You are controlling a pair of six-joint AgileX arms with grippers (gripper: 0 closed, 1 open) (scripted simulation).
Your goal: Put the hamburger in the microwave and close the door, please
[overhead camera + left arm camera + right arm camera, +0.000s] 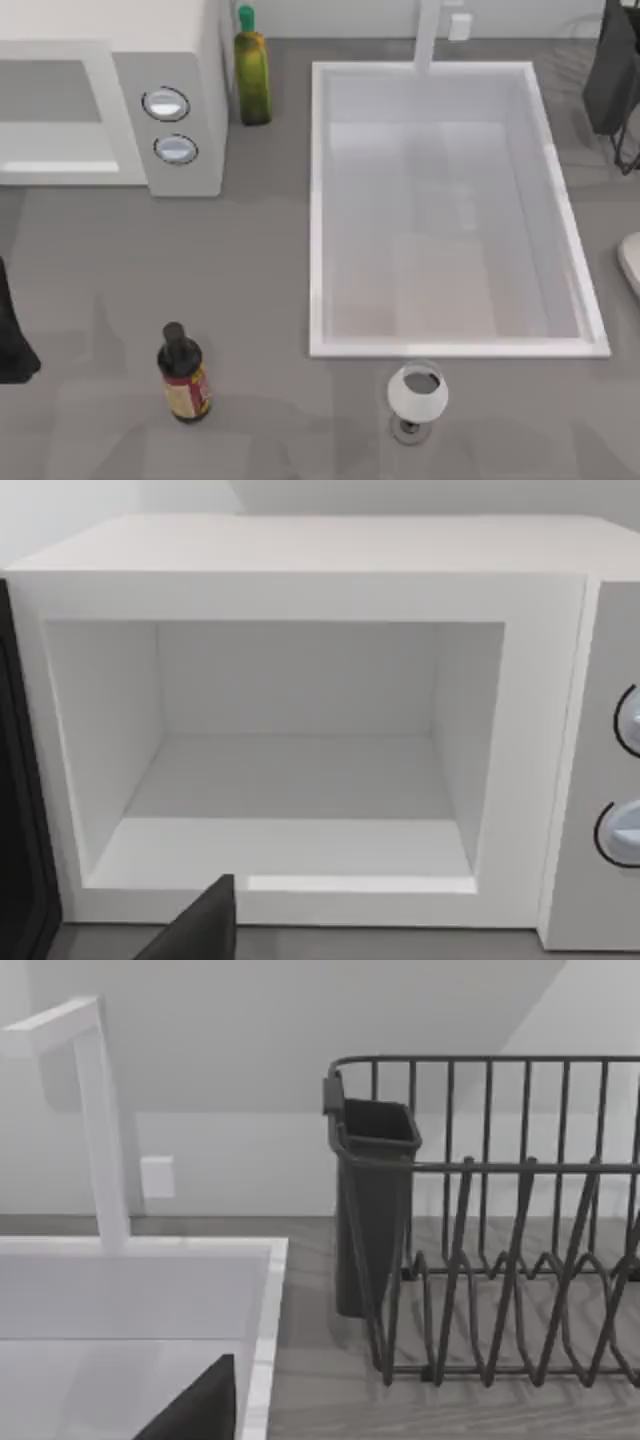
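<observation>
Microwave point(170, 120) at desk's back left, cavity point(300, 770) bare, door open. Hamburger placement unclear. Left tool faces cavity, right tool near dish rack point(500, 1230); grip states: both empty. Risk: door shut on bare oven.

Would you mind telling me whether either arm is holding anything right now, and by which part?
No: no held object appears. The left wrist view faces the large white boxy microwave's open cavity; the right faces a dark wire dish rack.

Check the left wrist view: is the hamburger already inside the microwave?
No. The microwave stands open and its cavity floor is bare, with no bun on it.
</observation>
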